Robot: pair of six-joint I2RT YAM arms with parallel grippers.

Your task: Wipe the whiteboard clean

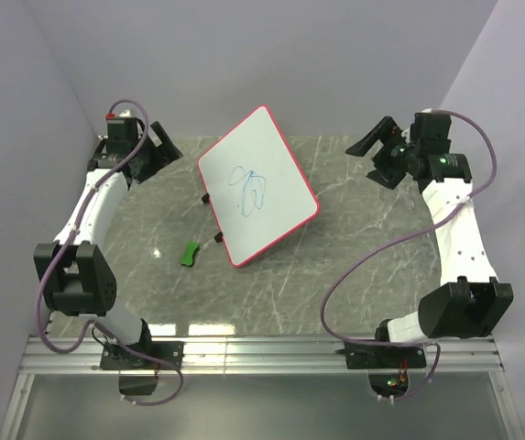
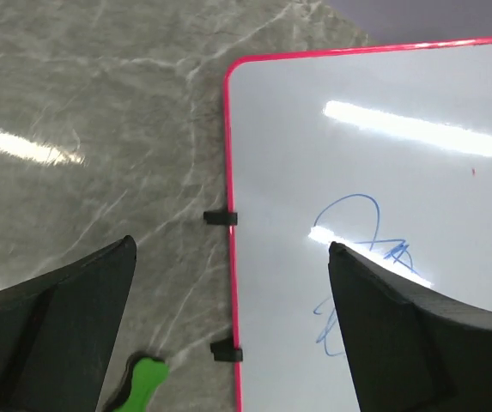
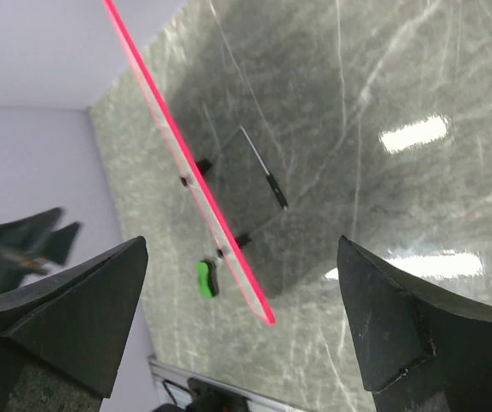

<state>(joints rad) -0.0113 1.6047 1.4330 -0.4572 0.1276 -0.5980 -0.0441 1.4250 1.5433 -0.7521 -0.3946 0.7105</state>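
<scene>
None of the erasing is done: the blue scribble [image 1: 248,191] sits whole on the whiteboard [image 1: 271,156], which stands tilted in the middle of the table [image 1: 354,266]. The green eraser [image 1: 190,253] lies just beside its near-left edge, so fetching it and wiping are, I judge, all still left. My left claw [image 2: 233,249] hangs released near the board's left rim. My right claw [image 3: 241,245], likewise spread and empty, hovers well off to its right.

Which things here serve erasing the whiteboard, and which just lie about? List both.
For the job:
- whiteboard
- blue scribble on its face
- green eraser on the table beside the board

Lying about:
- thin black-tipped rod on the table at the board's back side; cannot tell what it is
</scene>
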